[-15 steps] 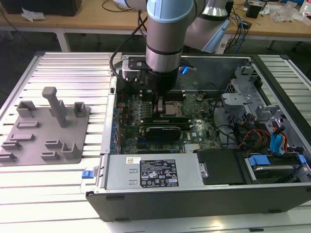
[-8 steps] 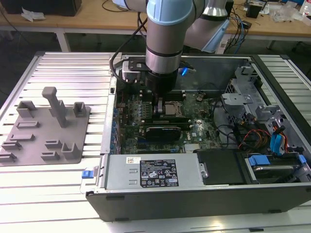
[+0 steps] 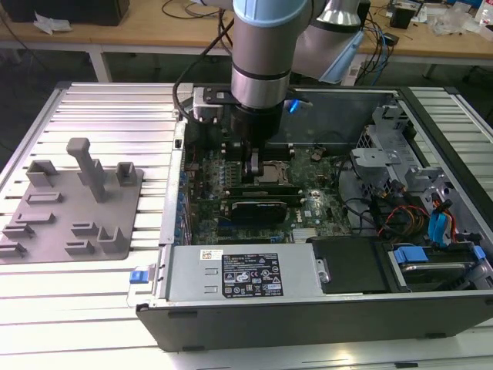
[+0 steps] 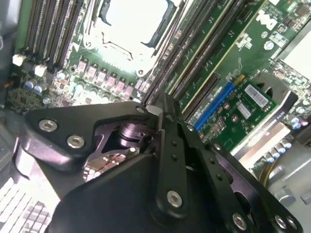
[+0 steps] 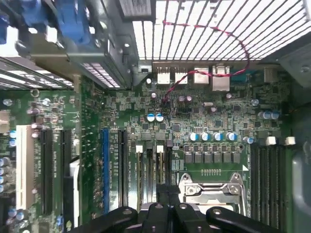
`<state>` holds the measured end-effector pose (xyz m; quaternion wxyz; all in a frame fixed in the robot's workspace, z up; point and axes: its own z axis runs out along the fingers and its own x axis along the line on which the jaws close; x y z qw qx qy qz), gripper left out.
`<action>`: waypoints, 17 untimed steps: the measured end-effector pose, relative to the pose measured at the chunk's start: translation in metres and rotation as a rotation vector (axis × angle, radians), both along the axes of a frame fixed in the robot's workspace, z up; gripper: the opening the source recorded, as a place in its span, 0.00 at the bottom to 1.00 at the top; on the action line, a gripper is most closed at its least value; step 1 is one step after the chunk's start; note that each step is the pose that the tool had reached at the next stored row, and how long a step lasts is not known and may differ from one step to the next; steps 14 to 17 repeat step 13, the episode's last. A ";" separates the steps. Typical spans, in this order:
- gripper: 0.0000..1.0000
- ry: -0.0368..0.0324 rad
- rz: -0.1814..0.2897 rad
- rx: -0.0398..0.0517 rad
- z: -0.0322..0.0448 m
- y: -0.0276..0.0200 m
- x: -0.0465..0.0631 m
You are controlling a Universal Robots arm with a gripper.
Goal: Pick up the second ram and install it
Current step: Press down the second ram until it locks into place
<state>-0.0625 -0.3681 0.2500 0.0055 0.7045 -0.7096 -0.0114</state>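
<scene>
My gripper (image 3: 251, 166) hangs low over the motherboard inside the open computer case, beside the CPU socket (image 3: 274, 171). In both wrist views its black fingers are pressed together, the gripper (image 4: 156, 110) shut with nothing sticking out between them. In the first wrist view the gripper (image 5: 167, 190) sits over the memory slots next to the socket (image 5: 211, 194). Two thin sticks stand in those slots. The one under the fingertips looks like the second ram (image 5: 161, 167), seated between white clips. Whether the fingers touch it is hidden.
A grey holder fixture (image 3: 77, 200) lies on the slatted table at the exterior view's left. A labelled silver-grey block (image 3: 250, 274) lines the case's near wall, an expansion card (image 3: 262, 206) lies beside the gripper, and drive bays with cables (image 3: 416, 216) fill the right.
</scene>
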 end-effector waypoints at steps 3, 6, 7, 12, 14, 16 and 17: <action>0.08 0.0000 0.000 -0.0002 0.0001 0.0000 0.011; 0.08 0.0000 0.000 -0.0002 0.0001 0.0000 0.030; 0.08 0.0001 0.000 -0.0002 0.0001 -0.0001 0.036; 0.08 0.0000 0.000 -0.0001 0.0001 0.0000 0.040; 0.08 0.0000 0.000 -0.0001 0.0001 0.0000 0.040; 0.08 0.0000 0.000 -0.0001 0.0001 0.0000 0.040; 0.08 0.0000 0.000 -0.0001 0.0001 0.0000 0.040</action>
